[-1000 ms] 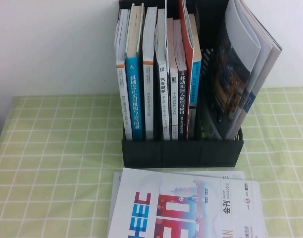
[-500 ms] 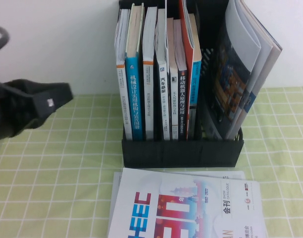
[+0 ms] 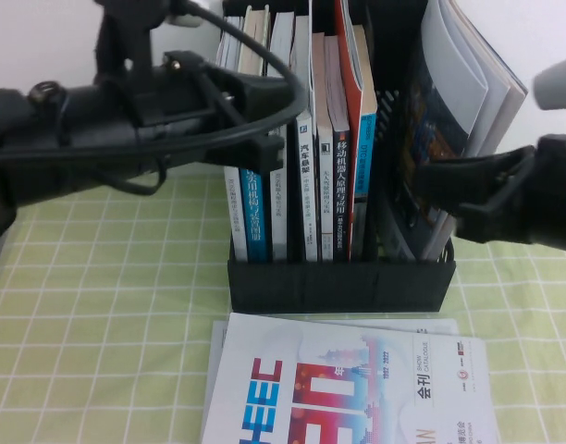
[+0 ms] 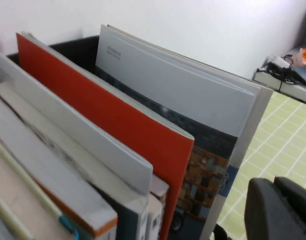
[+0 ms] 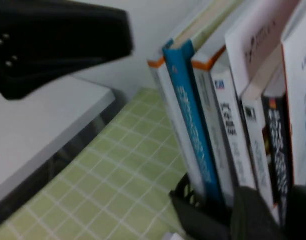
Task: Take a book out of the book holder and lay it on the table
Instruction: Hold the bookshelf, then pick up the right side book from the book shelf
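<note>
The left gripper hangs in front of the left-hand books' upper spines, its grip impossible to tell; the right gripper hovers at the leaning magazines on the right, likewise unreadable; the book stands upright in the book holder, long axis vertical, red-orange face leftward; the table carries a HEEC magazine nearer.

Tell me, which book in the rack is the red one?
The tall thin book with the red-orange cover, standing upright mid-rack in the book holder; its neighbours are white, grey or blue. Left gripper and right gripper hover nearby.
</note>
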You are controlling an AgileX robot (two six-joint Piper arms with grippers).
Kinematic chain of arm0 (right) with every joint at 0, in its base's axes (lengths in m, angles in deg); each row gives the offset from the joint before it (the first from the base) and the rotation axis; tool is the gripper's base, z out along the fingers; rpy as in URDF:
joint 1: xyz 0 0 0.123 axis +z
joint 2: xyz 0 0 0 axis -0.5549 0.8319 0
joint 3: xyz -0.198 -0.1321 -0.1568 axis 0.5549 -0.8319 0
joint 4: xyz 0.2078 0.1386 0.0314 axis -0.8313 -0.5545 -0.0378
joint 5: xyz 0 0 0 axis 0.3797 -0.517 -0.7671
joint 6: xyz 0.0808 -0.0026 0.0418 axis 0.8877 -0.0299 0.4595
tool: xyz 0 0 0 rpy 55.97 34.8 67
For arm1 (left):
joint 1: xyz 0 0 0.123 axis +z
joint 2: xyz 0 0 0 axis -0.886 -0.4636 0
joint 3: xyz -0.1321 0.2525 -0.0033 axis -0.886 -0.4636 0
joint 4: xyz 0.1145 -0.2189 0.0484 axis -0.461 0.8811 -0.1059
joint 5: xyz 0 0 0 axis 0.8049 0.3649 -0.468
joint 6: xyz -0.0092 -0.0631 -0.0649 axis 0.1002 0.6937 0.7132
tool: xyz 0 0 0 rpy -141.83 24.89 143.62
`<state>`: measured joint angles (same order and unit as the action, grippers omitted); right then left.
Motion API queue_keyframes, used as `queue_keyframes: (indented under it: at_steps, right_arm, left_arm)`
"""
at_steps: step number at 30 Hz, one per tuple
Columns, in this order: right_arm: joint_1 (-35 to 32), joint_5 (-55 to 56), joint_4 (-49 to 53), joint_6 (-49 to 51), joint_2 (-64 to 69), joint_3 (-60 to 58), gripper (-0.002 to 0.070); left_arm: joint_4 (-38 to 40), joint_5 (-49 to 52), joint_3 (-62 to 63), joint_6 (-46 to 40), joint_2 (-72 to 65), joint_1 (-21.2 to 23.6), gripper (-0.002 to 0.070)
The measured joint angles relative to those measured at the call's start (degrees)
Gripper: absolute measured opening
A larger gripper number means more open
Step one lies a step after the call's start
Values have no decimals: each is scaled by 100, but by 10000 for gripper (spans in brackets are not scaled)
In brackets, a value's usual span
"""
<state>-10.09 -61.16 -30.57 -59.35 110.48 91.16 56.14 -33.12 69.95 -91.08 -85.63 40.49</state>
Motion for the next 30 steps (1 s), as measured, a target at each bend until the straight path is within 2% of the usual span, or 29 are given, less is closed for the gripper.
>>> queue_keyframes:
  at_steps: [3,7,14,24,27,30]
  right_arm:
    - [594,1056,-1261,-1806,331,76,216]
    - [1088,1794,-1729,-2785,739,451,289]
    - [1145,2093,-1845,-2989,1406,1273,313]
    - [1091,2487,-1900,-3138,2448,2093,311]
    - [1024,2477,-1913,-3138,2625,2248,284]
    - [990,2393,-1913,-3138,2713,2320,214]
  left_arm:
    - [-179,99,403,-164,-516,-48,-2]
    - [-624,302,751,-542,-1087,-48,-2]
    - [-798,-542,878,-635,-1471,-58,-3]
    - [-798,-590,882,-678,-1523,-95,-3]
    - [-798,-590,882,-678,-1527,-95,-3]
    - [-798,-590,882,-667,-1527,-95,-3]
